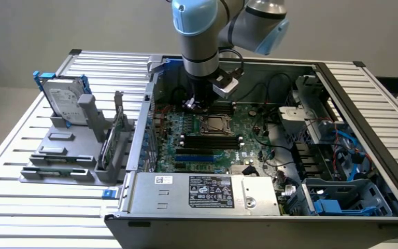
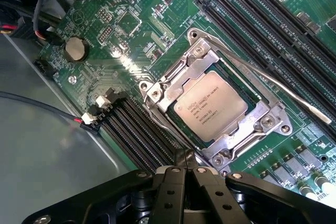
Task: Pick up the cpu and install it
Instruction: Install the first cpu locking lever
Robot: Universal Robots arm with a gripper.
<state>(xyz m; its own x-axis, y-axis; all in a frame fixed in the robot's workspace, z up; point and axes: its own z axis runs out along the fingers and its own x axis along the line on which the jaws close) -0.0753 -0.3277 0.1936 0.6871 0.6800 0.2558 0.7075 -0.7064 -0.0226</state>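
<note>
The black two-fingered tool [image 1: 197, 104] on the grey and light-blue robot arm [image 1: 200, 36] hangs inside the open black computer case [image 1: 365, 104], just above the green motherboard [image 1: 192, 135]. Its jaws are drawn fully together and hold nothing; in the wrist view the closed fingertips [image 2: 184, 174] meet just beside one corner of the silver metal socket frame [image 2: 265, 121].

The cpu [image 1: 217, 123], a small flat square chip with a plain silver-grey metal top bearing faint printed text, lies flat in that socket frame, at about four o'clock from the tool in the exterior view and close to it. In the wrist view the cpu [image 2: 211, 106] sits level within the frame, with the thin silver socket lever [image 2: 273, 82] running along one side of it, apart from the chip. Black memory slots [image 1: 213, 140] lie just at six o'clock of the socket in the exterior view.

A silver power supply box with a printed label [image 1: 209, 193] fills the case edge at six o'clock. On the slatted aluminium table [image 1: 19, 155], at nine o'clock of the case, a grey plastic holder [image 1: 68, 155] carries an upright silver labelled hard drive with a blue bracket [image 1: 66, 98].
</note>
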